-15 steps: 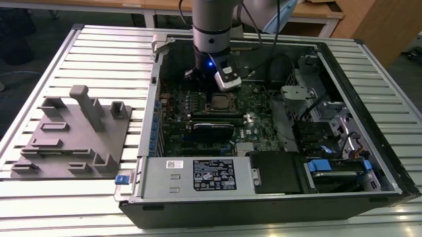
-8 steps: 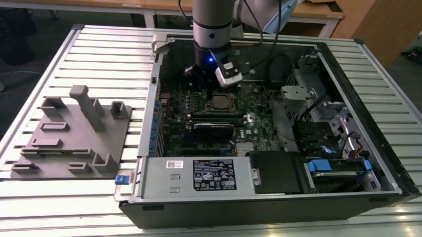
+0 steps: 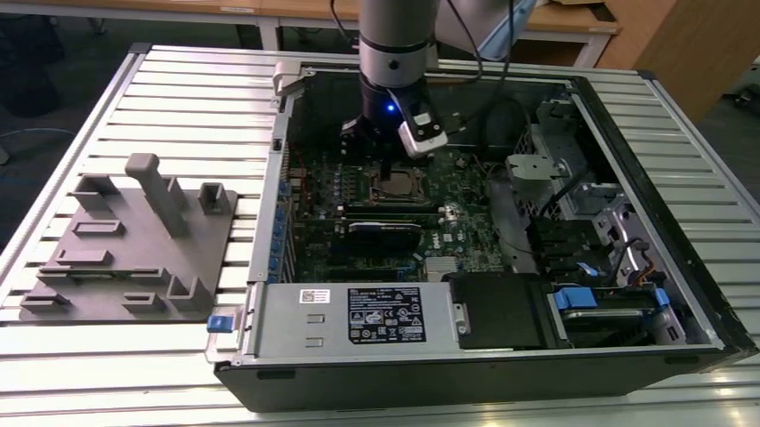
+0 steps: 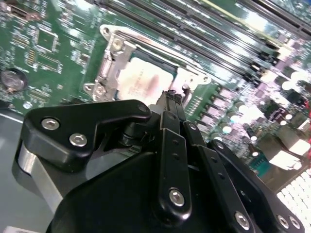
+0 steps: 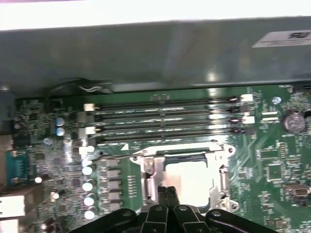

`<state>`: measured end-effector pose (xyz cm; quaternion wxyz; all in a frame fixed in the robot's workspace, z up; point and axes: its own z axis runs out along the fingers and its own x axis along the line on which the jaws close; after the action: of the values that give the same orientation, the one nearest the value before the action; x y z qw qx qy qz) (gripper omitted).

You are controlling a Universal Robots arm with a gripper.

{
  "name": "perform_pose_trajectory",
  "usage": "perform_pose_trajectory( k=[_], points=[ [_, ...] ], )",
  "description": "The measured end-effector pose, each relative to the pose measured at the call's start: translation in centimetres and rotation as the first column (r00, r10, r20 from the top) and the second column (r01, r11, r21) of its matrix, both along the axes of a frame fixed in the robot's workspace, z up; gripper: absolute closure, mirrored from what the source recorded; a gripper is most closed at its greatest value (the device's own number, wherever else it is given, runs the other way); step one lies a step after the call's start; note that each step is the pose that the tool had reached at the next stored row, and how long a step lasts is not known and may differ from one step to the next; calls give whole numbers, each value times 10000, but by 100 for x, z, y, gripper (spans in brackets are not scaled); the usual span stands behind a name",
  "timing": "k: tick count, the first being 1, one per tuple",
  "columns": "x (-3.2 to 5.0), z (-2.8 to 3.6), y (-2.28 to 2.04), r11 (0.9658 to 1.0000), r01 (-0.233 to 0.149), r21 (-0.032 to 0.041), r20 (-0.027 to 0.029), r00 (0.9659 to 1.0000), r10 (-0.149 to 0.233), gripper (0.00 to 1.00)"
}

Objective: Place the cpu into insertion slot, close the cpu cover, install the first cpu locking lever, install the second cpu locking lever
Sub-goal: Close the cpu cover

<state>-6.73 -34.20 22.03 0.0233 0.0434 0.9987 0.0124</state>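
Gripper (image 4: 171, 97) hovering just over cpu cover (image 5: 150, 170), fingers pressing together, gripping nothing | cpu (image 5: 189, 182) sitting in insertion slot (image 3: 398, 187), cover lying flat around it | slot sitting far on green board (image 3: 320, 240) inside computer case (image 3: 704, 267)

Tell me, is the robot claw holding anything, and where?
Nothing seen: the gripper is shut and empty, its tips by the cpu under the cpu cover.

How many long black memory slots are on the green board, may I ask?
4 memory slots, side by side in the first wrist view between the case wall and the cpu: first by the wall, second, third, fourth by the cpu.
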Motion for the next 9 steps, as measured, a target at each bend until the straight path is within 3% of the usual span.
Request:
perform_pose_trajectory(
  k=[6, 9],
  points=[
    [136, 0, 0, 10000, 0, -5, -1, 10000, 0, 90],
    [150, 0, -1, 10000, 2, -6, -1, 10000, -2, 90]
  ],
)
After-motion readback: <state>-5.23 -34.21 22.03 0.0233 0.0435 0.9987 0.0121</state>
